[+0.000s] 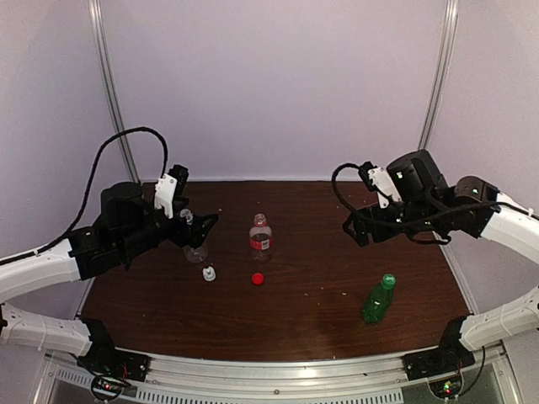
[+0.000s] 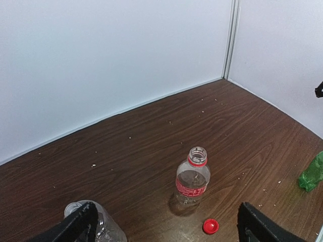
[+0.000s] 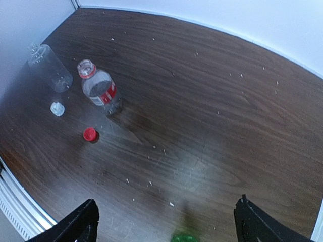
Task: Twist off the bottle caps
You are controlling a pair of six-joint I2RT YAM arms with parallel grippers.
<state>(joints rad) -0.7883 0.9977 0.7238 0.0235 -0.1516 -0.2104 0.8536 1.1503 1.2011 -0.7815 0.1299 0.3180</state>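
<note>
Three small bottles stand on the brown table (image 1: pixel 320 252). The clear one (image 1: pixel 195 248) has an open neck, and its white nozzle cap (image 1: pixel 208 273) lies just in front of it. The red-labelled bottle (image 1: pixel 260 237) is open too, with its red cap (image 1: pixel 258 279) lying on the wood nearby. On the green bottle (image 1: pixel 377 301) at the right, the green cap (image 1: pixel 388 279) is still in place. My left gripper (image 1: pixel 195 227) hangs open over the clear bottle (image 2: pixel 98 224), which stands clear of its fingers. My right gripper (image 1: pixel 354 231) is open and empty, raised above and behind the green bottle (image 3: pixel 184 237).
White walls close the table on the left, back and right, with metal posts (image 1: pixel 114 93) in the corners. An aluminium rail (image 1: pixel 269 370) runs along the near edge between the arm bases. Small crumbs dot the wood.
</note>
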